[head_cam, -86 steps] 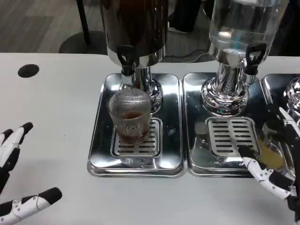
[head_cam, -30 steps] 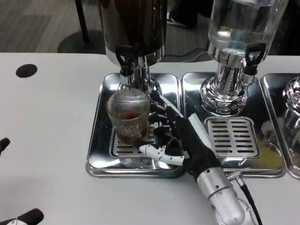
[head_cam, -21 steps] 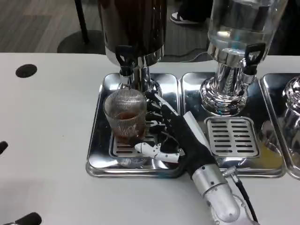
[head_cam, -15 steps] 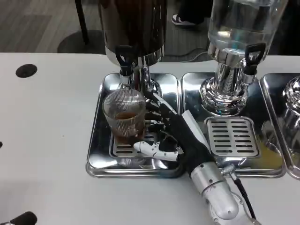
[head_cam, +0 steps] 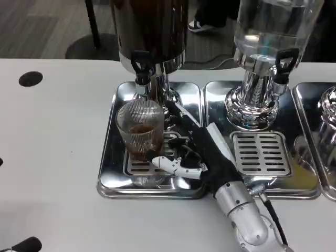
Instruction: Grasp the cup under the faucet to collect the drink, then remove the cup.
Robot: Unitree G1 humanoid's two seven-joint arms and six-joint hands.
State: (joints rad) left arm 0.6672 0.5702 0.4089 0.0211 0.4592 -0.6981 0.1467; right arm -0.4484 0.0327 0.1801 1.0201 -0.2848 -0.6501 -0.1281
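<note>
A ribbed clear cup (head_cam: 140,130) with a little brown drink stands on the drip grate (head_cam: 137,167) under the black faucet (head_cam: 140,66) of the dark dispenser (head_cam: 149,31). My right hand (head_cam: 195,149) lies just right of the cup, its fingers spread. The upper fingers (head_cam: 177,113) reach past the cup's far right side and the thumb (head_cam: 169,165) lies low in front of its base. I cannot tell if they touch the glass. At the bottom left edge only a black fingertip (head_cam: 25,245) of my left hand shows, holding nothing.
The cup's steel tray (head_cam: 110,157) sits beside a second tray (head_cam: 302,181) under a clear water dispenser (head_cam: 273,31). A third tray edge (head_cam: 328,131) lies far right. A black hole (head_cam: 30,79) marks the table's back left.
My right hand came in from the far right to the cup's right side and its thumb slid nearer the cup's base. My left hand drew back toward the bottom left edge.
</note>
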